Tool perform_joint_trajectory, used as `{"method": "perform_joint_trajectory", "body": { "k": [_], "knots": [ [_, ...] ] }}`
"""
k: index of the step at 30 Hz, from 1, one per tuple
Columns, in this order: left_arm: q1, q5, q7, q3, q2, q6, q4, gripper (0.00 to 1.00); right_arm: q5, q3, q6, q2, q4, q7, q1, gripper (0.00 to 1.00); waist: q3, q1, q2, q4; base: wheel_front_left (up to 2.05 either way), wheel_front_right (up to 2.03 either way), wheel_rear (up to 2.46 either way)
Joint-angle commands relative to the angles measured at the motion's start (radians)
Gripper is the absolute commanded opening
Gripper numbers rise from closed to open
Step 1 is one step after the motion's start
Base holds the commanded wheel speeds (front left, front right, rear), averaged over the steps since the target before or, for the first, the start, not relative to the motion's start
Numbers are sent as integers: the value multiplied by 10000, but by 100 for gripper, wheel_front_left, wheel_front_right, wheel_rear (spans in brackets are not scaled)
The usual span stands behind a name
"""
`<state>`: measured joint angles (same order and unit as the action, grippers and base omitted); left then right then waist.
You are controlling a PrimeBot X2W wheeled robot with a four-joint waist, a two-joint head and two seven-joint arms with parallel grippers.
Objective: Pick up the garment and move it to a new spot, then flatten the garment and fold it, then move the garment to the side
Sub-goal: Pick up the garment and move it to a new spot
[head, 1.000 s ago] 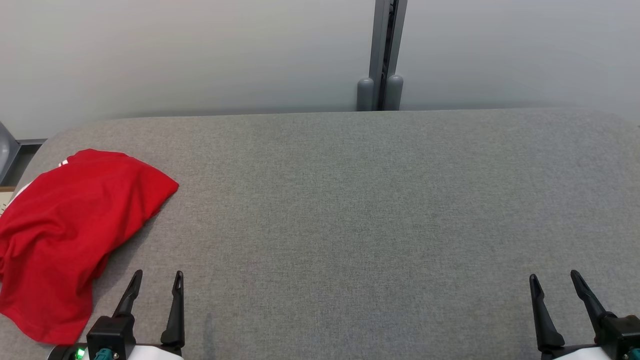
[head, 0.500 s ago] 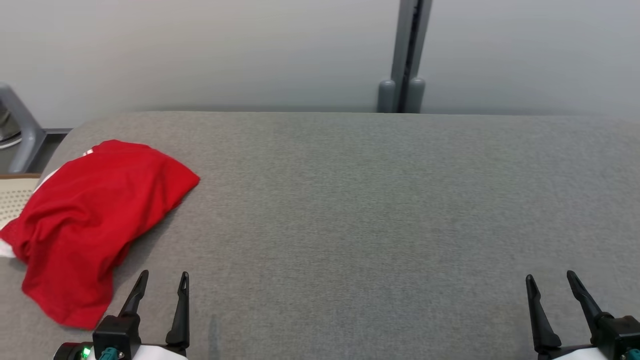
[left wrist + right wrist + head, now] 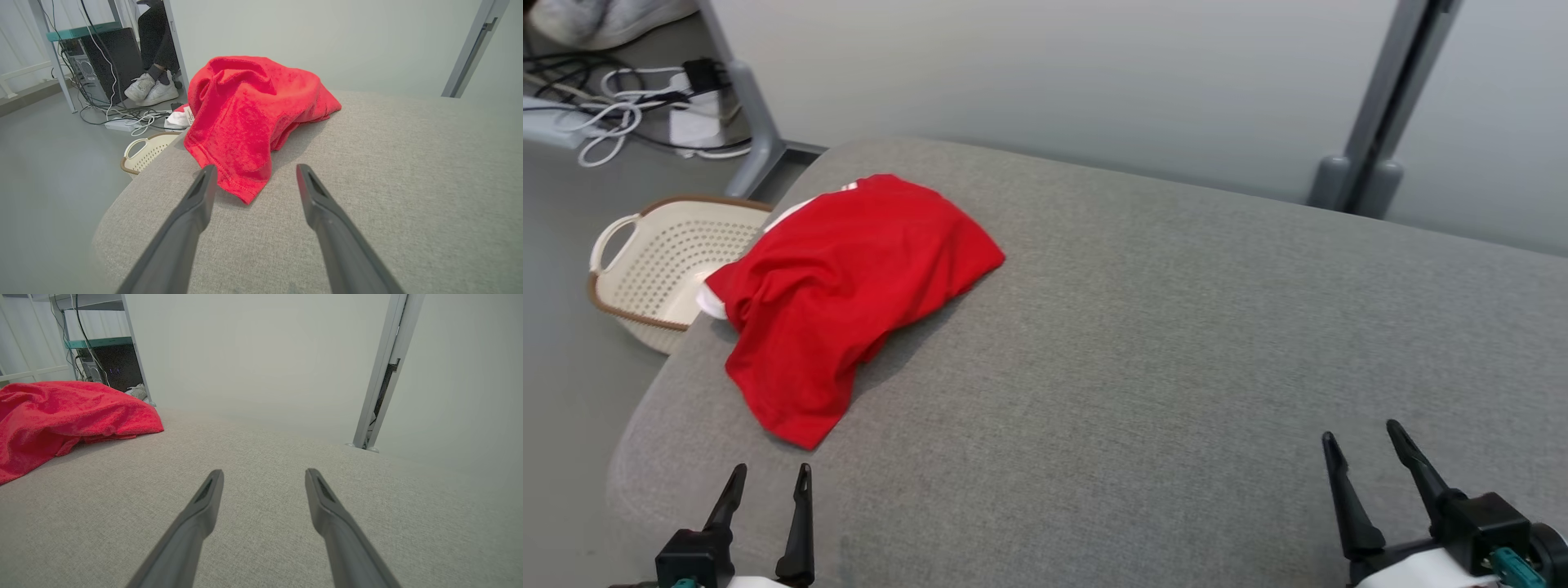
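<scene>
From the head, we see the crumpled red cloth garment (image 3: 849, 286) at the left end of the grey fabric-covered table (image 3: 1176, 343). Its white-lined edge reaches the table's rounded corner, above a cream perforated plastic basket (image 3: 645, 261) on the floor. Bare grey fabric runs wide to the garment's right. Our left claw (image 3: 772, 468) and right claw (image 3: 1361, 429) hover over the near edge, both spread, holding nothing. From the left wrist, the garment's hem lies just ahead of that claw. From the right wrist, the garment sits far left, well apart.
</scene>
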<state>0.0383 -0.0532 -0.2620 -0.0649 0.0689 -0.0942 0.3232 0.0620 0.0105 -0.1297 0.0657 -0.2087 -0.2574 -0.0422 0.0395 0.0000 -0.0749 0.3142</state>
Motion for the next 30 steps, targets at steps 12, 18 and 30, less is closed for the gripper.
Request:
{"method": "perform_joint_trajectory", "body": {
  "k": [12,18,30],
  "knots": [
    [-3352,-731,760,8,933,-290,2356,100,215,1405,-17,557,253,-70,1277,100,1929,0,0,-331,0,0,0],
    [-5527,-1006,2198,-61,2052,-358,3285,100,375,1844,-12,821,272,-70,1954,100,3023,0,0,-1139,0,0,0],
    [-7189,-1505,4119,433,3410,-369,5067,0,619,2062,-11,900,60,-70,2325,100,3422,0,0,-2041,0,0,0]
  ]
}}
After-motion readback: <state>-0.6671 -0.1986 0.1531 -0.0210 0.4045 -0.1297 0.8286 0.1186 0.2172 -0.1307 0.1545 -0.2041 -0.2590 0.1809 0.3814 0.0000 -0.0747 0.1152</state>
